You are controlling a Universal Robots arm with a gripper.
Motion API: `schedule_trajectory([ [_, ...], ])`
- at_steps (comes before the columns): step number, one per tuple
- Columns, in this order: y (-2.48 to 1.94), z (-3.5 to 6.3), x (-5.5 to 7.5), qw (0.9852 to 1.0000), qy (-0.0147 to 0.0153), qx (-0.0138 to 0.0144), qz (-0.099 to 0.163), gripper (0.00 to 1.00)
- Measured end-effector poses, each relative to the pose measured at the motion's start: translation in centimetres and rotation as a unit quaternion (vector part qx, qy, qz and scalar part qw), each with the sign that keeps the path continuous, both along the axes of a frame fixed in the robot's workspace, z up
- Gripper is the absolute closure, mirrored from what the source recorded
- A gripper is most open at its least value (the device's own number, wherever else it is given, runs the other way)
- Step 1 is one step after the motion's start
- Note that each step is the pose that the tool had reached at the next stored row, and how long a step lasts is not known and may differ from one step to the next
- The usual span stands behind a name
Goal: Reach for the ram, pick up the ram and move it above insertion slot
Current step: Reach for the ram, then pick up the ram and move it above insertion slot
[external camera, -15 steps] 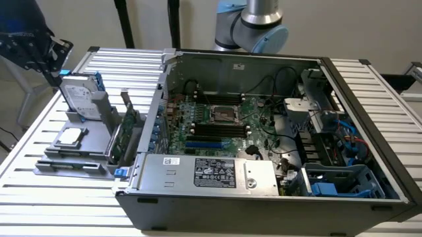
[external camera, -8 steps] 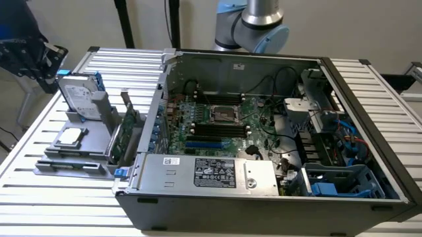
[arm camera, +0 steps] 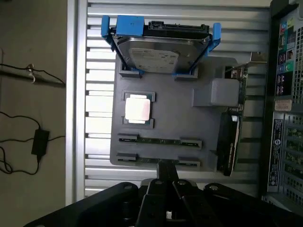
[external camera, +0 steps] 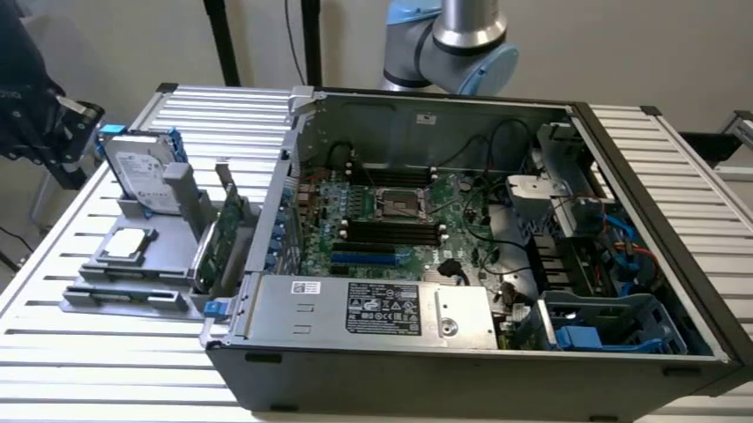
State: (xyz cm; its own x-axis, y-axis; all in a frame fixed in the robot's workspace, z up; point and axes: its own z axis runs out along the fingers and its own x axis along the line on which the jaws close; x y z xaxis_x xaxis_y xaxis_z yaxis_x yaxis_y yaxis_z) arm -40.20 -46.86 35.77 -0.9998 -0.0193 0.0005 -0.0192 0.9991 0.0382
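Two rams stand on edge in a grey holder [arm camera: 165,109], seen from above in the wrist view. One ram [arm camera: 159,141] is a thin green stick lying fully in sight. The other ram [arm camera: 137,160] lies parallel to it at the holder's rim, and my gripper [arm camera: 166,176] covers its middle. The gripper's dark body hangs above that rim and touches neither stick. In the exterior view the holder [external camera: 130,264] sits at the exterior view's left, outside the open computer case [external camera: 471,264]. The motherboard's black slots [external camera: 389,231] lie inside the case.
The holder also carries a silver hard drive [arm camera: 158,54] in blue clips, a square processor [arm camera: 138,109] and a wider green expansion card [arm camera: 232,137] with a metal bracket. The arm's joint [external camera: 459,40] rises behind the case. The slatted table [external camera: 70,352] bears everything.
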Motion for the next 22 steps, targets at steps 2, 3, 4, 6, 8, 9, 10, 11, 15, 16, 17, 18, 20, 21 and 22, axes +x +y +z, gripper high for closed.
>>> schedule_trajectory([
  [2,-0.74,0.0,0.0,1.0,0.0,0.0,0.0,0.89],
  [3,-1.11,0.0,0.0,1.0,0.0,0.0,0.0,0.89],
  [4,-1.45,0.0,0.0,1.0,0.0,0.0,0.001,0.89],
  [6,-2.03,0.01,0.0,1.0,0.0001,0.0,0.001,0.89],
  [8,-2.21,0.01,0.0,1.0,0.0001,0.0,0.001,0.89],
  [9,-2.21,0.01,0.0,1.0,0.0001,0.0001,0.001,0.89],
  [10,-2.21,0.01,0.0,1.0,0.0,0.0001,0.001,0.89],
  [11,-2.21,0.0,0.0,1.0,0.0,0.0001,0.001,0.89],
  [15,-2.21,0.0,0.0,1.0,0.0,0.0002,0.001,0.89],
  [16,-2.21,0.01,0.0,1.0,0.0001,0.0001,0.001,0.89],
  [17,-2.21,0.0,0.0,1.0,0.0,0.0001,0.001,0.89],
  [18,-2.21,0.0,0.0,1.0,0.0,0.0001,0.001,0.89],
  [20,-2.21,0.0,0.0,1.0,0.0,0.0001,0.001,0.89],
  [21,-2.21,0.0,0.0,1.0,0.0,0.0002,0.001,0.89],
  [22,-2.21,0.0,0.0,1.0,0.0,0.0001,0.001,0.89],
])
